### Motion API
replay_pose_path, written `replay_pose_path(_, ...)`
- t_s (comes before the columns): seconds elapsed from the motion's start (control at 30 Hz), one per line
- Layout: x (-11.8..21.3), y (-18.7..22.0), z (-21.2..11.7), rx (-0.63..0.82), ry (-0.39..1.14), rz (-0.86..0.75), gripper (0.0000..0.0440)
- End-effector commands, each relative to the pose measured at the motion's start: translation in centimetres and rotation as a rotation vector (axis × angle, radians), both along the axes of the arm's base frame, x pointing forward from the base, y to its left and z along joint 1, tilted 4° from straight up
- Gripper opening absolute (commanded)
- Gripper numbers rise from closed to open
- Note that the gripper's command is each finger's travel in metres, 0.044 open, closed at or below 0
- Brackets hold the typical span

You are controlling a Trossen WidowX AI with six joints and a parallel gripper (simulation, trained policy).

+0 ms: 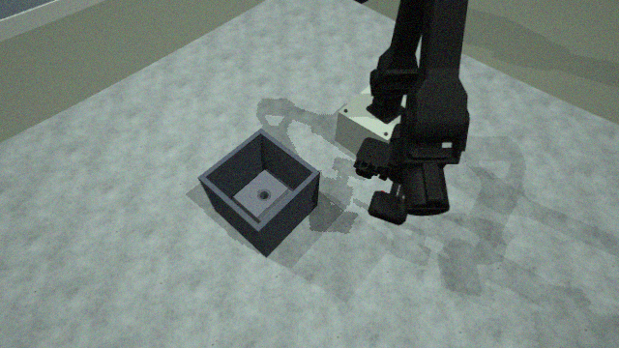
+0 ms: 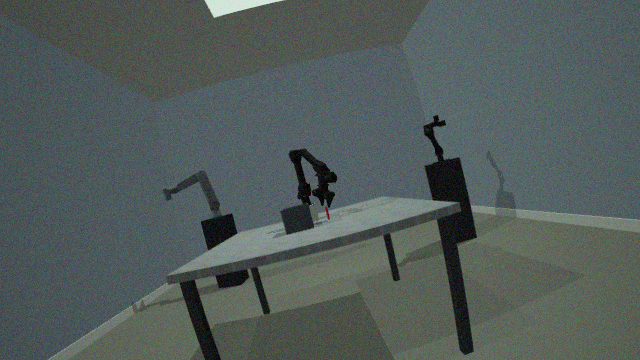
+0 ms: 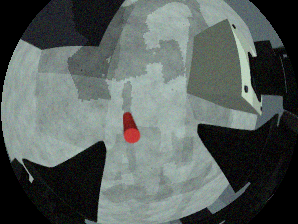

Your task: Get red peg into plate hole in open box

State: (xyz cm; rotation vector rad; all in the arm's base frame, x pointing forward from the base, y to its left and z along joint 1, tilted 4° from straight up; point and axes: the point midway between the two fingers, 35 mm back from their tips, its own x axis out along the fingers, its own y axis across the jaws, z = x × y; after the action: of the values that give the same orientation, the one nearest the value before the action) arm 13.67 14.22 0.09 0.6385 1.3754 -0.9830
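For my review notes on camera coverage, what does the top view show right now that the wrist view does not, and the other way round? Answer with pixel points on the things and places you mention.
Only the top view shows the inside of the open box [image 1: 292, 205] [image 3: 62, 22], with the plate [image 1: 251, 193] and its hole [image 1: 263, 194] at the bottom.

Only the wrist view plainly shows the red peg [image 3: 131, 132], upright on the table [image 1: 121, 271] [image 3: 60, 120] and between the spread fingers without being gripped.

Both show part of the box, the table, the pale base block [image 1: 355, 135] [image 3: 215, 70] and the open gripper [image 1: 382, 186] [image 3: 152, 138].

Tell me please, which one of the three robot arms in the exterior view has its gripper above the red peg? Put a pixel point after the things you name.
The middle arm [image 1: 439, 97] [image 2: 317, 163] [image 3: 270, 70]: its open gripper [image 1: 379, 185] [image 2: 324, 203] [image 3: 152, 138] is above the peg [image 2: 327, 213] [image 3: 131, 135]. The other two arms stand on black pedestals.
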Motion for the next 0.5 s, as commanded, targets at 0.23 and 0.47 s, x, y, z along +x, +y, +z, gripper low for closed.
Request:
replay_pose_path(0.23, -0.3, -1.3, -2.5, -0.035, -0.005, -0.036, 0.0433)
replay_pose_path(0.47, -0.1, -1.3, -4.2, -0.028, -0.013, -0.055, 0.0328)
